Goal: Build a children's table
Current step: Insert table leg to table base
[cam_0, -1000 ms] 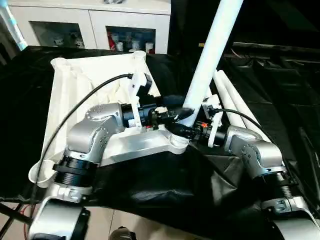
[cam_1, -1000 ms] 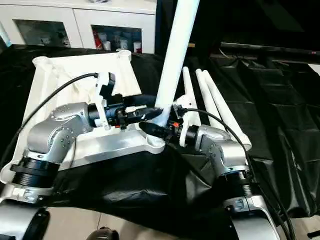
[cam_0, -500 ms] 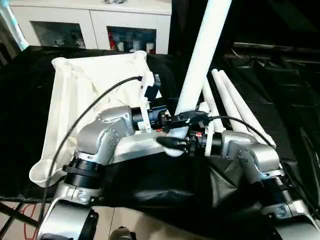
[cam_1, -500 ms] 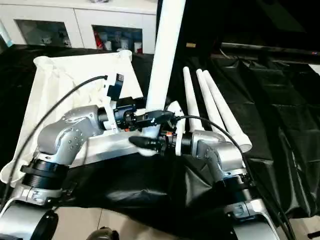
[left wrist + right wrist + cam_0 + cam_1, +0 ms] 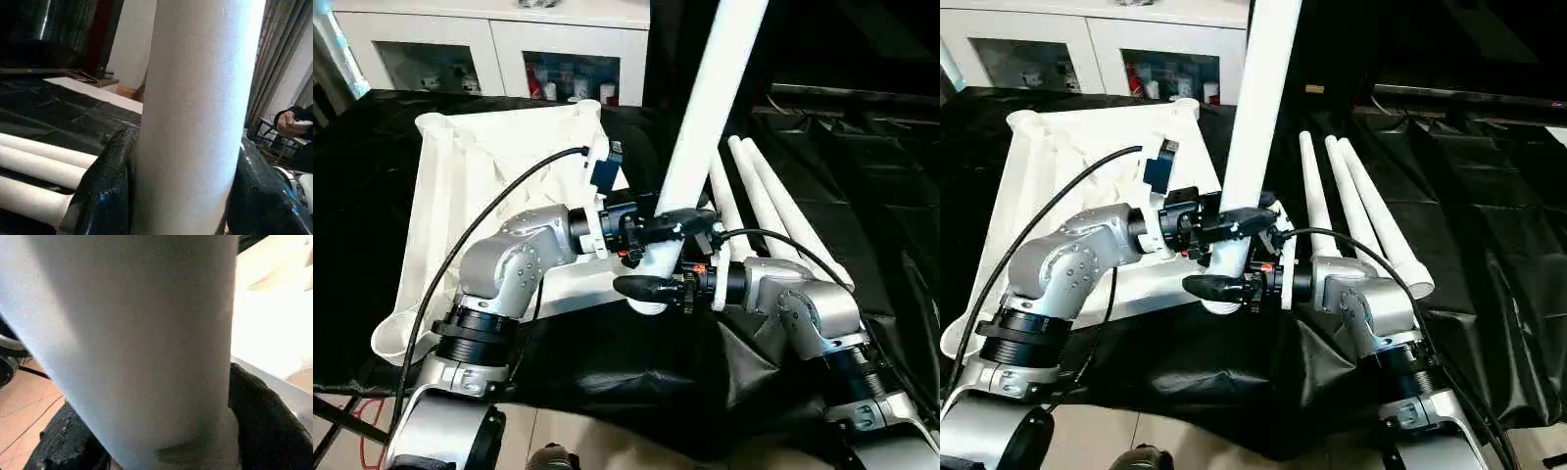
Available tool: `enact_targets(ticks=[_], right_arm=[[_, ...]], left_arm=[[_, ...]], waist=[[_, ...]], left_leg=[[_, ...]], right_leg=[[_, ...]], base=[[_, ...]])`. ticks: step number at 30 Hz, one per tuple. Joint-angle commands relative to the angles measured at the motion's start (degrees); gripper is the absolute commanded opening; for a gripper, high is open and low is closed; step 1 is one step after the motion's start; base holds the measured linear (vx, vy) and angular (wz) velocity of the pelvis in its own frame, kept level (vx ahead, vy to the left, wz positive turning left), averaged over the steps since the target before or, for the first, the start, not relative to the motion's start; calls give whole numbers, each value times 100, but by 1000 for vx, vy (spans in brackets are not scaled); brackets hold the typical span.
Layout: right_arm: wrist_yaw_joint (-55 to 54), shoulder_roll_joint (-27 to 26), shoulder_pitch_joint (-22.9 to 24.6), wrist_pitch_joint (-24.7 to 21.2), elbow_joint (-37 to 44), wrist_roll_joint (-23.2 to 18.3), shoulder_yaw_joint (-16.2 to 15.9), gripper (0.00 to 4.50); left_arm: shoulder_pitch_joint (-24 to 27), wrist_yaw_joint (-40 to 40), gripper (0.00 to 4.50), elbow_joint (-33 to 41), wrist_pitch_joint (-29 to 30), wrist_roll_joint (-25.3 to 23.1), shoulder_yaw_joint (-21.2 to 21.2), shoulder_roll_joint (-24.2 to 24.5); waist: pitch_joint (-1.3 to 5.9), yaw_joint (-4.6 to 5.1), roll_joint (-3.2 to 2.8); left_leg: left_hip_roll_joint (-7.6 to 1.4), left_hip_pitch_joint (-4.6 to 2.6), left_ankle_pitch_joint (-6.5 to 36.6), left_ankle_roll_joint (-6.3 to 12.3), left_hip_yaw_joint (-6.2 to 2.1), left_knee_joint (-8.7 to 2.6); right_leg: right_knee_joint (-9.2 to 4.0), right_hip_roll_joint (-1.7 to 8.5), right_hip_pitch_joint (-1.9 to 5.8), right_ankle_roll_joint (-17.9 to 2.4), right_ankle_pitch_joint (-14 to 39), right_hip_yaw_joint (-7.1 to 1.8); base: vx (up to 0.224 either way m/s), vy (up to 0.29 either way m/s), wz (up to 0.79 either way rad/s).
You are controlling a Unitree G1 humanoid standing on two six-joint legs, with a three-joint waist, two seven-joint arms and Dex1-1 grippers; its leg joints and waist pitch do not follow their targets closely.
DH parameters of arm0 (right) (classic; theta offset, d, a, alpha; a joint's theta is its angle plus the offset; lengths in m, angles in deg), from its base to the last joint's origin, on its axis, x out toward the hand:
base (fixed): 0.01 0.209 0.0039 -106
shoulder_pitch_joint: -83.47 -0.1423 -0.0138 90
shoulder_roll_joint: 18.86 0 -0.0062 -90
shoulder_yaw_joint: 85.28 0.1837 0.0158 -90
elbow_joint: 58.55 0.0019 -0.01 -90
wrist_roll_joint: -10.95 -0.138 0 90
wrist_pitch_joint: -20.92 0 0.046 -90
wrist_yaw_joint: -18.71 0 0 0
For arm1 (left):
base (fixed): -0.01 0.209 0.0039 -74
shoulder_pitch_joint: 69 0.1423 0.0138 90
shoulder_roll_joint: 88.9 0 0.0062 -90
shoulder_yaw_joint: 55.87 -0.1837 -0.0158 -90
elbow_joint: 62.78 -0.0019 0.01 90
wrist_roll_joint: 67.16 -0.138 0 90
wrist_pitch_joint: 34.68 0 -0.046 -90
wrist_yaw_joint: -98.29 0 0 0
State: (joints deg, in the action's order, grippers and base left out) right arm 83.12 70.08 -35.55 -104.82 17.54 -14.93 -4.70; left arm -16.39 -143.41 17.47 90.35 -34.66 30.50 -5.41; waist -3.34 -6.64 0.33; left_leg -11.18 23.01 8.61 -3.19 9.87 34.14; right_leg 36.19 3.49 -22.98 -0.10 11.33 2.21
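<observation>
Lying upside down on a black cloth (image 5: 636,377) that covers the desk, the white table top (image 5: 460,206) shows its ribbed underside and round corner sockets. 1 white leg (image 5: 705,117) rises steeply in front of its near right corner socket, its lower end free, and its upper end is cut off by the picture's edge. Both hands clamp this leg low down: the left hand (image 5: 671,223) grips it from the left, its black fingers (image 5: 105,188) pressed on either side in the left wrist view, and the right hand (image 5: 651,286) holds it just below, near its lower end. Their arms hide the socket itself. 3 spare legs (image 5: 1356,211) lie side by side on the cloth just right of the top. Behind stands a white cabinet (image 5: 509,44) with glass doors; small items inside are too indistinct to name. A person's hand (image 5: 286,120) shows at the left wrist view's edge.
</observation>
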Motion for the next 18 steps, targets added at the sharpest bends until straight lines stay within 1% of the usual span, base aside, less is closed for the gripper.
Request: enact_targets(ticks=[1, 4, 7, 8, 9, 10, 11, 12, 13, 14, 15, 17, 18], right_arm=[[-96, 79, 7, 7, 32, 33, 96, 270], [-161, 71, -11, 91, -5, 94, 101, 270], [-305, 46, -25, 185, -27, 149, 137, 270], [-368, 28, -34, 195, -37, 149, 163, 326], [-472, -28, -70, 117, -51, 66, 266, 340], [-566, -66, -87, 111, -20, 33, 332, 340], [-566, -66, -87, 111, -20, 33, 332, 340], [-930, -144, -116, 315, 21, 209, 366, 356], [-1107, -180, -126, 433, 20, 323, 361, 372], [-1290, -237, -153, 493, 8, 389, 388, 382], [-1383, -274, -168, 506, 10, 404, 413, 384], [-1634, -344, -213, 527, 18, 466, 464, 384], [-1634, -344, -213, 527, 18, 466, 464, 384]], left_arm=[[-160, 22, 208, 168, 89, 178, 30, -57], [-172, 113, 205, 147, 58, 136, 58, -74], [-227, 508, 204, 32, -147, -55, 139, -172], [-250, 653, 204, -18, -259, -152, 158, -204], [-290, 885, 203, -85, -353, -273, 194, -244], [-339, 1253, 203, -158, -485, -460, 246, -301], [-339, 1253, 202, -158, -485, -460, 246, -301], [-386, 1740, 200, -139, -598, -701, 295, -361], [-389, 1882, 197, -96, -632, -771, 306, -379], [-380, 1973, 195, -17, -701, -839, 297, -387], [-374, 2059, 195, 25, -784, -920, 287, -389], [-372, 2270, 195, 106, -902, -1078, 270, -388], [-372, 2270, 194, 106, -902, -1078, 270, -388]], waist=[[453, -21, -26], [454, -17, -29], [457, -20, -43], [455, -24, -33], [455, -18, -29], [459, -19, -33], [446, -8, -27], [450, -8, -31], [451, -3, -28], [453, 9, -26], [456, 15, -30], [461, 18, -35], [460, 19, -41]], left_leg=[[-171, -171, 1007, 27, -38, -351], [-171, -172, 1014, 11, -39, -351], [-179, -174, 1021, 4, -43, -349], [-177, -171, 1027, 5, -46, -349], [-176, -173, 1050, 0, -44, -350], [-176, -173, 1059, -10, -48, -348], [-175, -179, 1097, -40, -54, -354], [-189, -175, 1088, -87, -61, -359], [-184, -176, 1090, -108, -59, -358], [-167, -159, 1052, -118, -62, -359], [-167, -163, 1026, -117, -57, -355], [-168, -169, 992, -92, -56, -349], [-170, -170, 988, -90, -55, -352]], right_leg=[[-375, 395, 306, -1393, 215, -184], [-376, 395, 306, -1384, 229, -183], [-380, 400, 306, -1398, 171, -185], [-381, 404, 313, -1394, 171, -184], [-387, 399, 311, -1373, 190, -187], [-377, 398, 313, -1362, 196, -183], [-397, 397, 308, -1325, 275, -181], [-396, 412, 305, -1279, 324, -188], [-398, 408, 303, -1257, 341, -185], [-396, 412, 323, -1233, 350, -183], [-402, 405, 310, -1211, 345, -187], [-390, 394, 309, -1218, 247, -186], [-388, 391, 304, -1223, 226, -187]], base=[[0, 0, 0], [0, 0, 0], [0, 0, 0], [0, 0, 0], [0, 0, 0], [0, 0, 0], [0, 0, 0], [0, 0, 0], [0, 0, 0], [0, 0, 0], [0, 0, 0], [0, 0, 0], [0, 0, 0]])
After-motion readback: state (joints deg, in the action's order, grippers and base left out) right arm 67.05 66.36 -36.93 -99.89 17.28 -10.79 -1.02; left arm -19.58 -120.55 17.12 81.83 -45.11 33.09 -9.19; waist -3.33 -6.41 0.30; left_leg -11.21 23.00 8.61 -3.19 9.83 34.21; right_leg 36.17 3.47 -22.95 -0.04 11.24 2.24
